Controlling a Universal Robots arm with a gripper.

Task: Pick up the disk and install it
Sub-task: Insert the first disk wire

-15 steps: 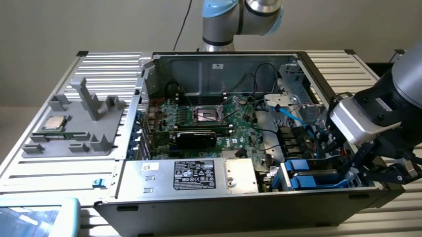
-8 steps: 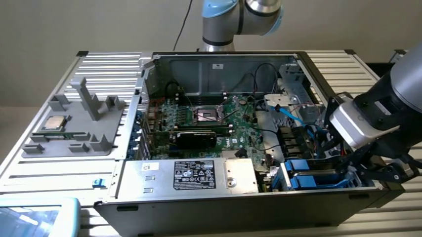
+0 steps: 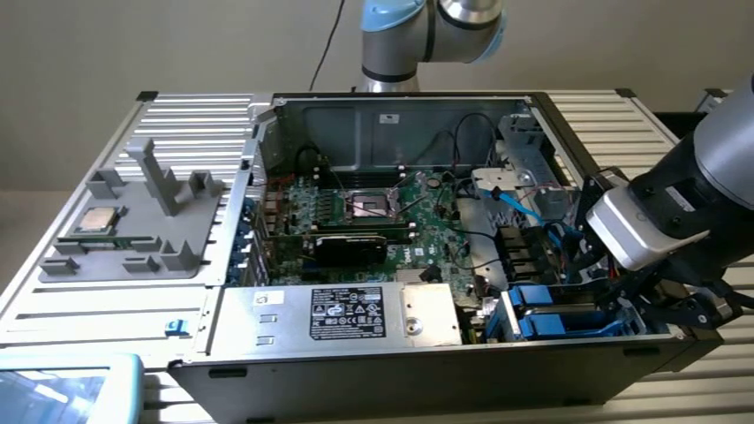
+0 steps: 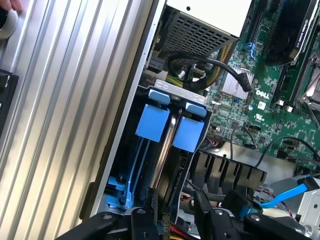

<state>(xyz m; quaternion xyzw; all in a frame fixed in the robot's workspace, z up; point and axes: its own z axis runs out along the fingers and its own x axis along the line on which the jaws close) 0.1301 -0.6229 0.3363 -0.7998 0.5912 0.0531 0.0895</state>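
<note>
At the fingertips [image 4: 207, 215]: black, parted about halfway, with the disk's edge most likely clamped between them and yellow wiring visible through the gap

Around the gripper [image 4: 172, 212]: poised over the near end of the drive bay [image 4: 170, 87], in the corner of the computer case [image 3: 401, 99] at the exterior view's lower right

Just beyond the tips: the disk [image 4: 165, 155], standing on edge inside the bay, with a silver metal edge running between blue bracket rails. Judged still gripped by both fingers. At the bay's far end: 2 bright blue tabs [image 4: 152, 122], side by side

Beside the bay, moving outward: a black louvred cover [image 4: 225, 172], a blue SATA cable [image 4: 292, 192] and a looped black cable [image 4: 210, 62]. Then the green Dell motherboard [image 4: 270, 100] and the mesh-faced power supply [image 4: 200, 30]

Farther out, on the ribbed metal table [image 3: 177, 115]: a grey fixture tray [image 3: 130, 243] at the exterior view's left, carrying 1 small square processor chip [image 3: 97, 221]

Progress, offered as a judgement: pick-up done and carry done, with the disk already lodged in its bay inside the case, so most of the task complete. Not determinable from these 2 views: whether pushed fully home and latched. Left at most: final seating of the disk in the bay
</note>
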